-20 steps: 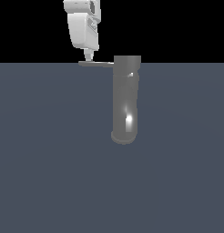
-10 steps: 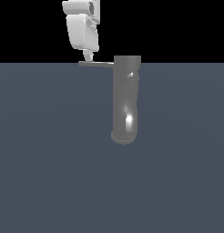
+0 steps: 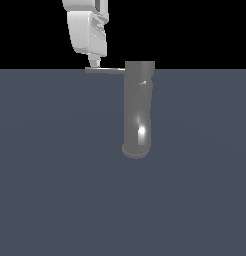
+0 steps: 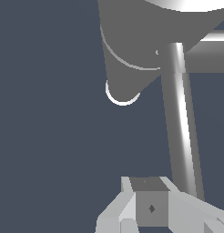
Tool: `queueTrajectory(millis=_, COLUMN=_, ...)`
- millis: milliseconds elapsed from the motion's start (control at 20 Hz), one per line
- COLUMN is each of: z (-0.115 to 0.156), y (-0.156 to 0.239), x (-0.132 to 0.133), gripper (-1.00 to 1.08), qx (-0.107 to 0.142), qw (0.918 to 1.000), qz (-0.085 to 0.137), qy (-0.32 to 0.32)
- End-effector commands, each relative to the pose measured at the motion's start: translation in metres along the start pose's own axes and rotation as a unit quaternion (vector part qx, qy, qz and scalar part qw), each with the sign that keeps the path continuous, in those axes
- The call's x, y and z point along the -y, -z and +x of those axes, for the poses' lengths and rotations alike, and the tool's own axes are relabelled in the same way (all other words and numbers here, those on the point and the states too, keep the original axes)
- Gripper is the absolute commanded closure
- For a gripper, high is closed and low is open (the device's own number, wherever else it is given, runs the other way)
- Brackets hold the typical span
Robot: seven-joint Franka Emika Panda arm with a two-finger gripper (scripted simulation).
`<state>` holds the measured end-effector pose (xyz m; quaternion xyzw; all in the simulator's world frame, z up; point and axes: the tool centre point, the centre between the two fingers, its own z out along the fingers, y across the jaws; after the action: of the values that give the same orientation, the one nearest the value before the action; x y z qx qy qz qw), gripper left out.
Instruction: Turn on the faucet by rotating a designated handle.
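Note:
The faucet [image 3: 139, 107] is a tall grey cylinder with a white glint near its base ring; the wrist view shows it from above [image 4: 127, 50]. Its handle [image 3: 106, 70], a thin flat grey bar, sticks out from the cylinder's top toward the exterior view's left, and it runs as a bright rod [image 4: 180, 113] in the wrist view. My white gripper [image 3: 95, 64] hangs straight above the bar's outer end, its tips at the bar. In the wrist view the fingers [image 4: 132, 214] sit pressed together, so the gripper [image 4: 150, 202] is shut, with the bar passing beside them, not between.
A flat dark blue-grey floor [image 3: 55, 190] spreads around the faucet. In the wrist view a second grey bar [image 4: 209, 54] leaves the cylinder's top in another direction.
The gripper has drifted very slightly toward the exterior view's left. The handle's outer end has shifted slightly left too; the faucet's body looks unchanged.

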<state>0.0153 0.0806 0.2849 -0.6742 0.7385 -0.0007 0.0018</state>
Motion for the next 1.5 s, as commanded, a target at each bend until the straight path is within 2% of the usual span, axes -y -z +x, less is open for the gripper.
queueTrajectory(millis=0, z=0.002, y=0.0, x=-0.009, gripper=1.08, qx=-0.001, qw=1.0, qz=-0.002, qy=-0.001)
queueTrajectory(millis=1000, z=0.006, y=0.0, x=-0.071, gripper=1.08, qx=-0.001, qw=1.0, qz=-0.002, qy=-0.001)
queueTrajectory(millis=1050, z=0.008, y=0.0, x=-0.066, gripper=1.08, qx=-0.001, qw=1.0, qz=0.0, qy=-0.003)
queueTrajectory(millis=1450, z=0.03, y=0.0, x=-0.087, gripper=1.08, qx=-0.001, qw=1.0, qz=0.0, qy=-0.003)
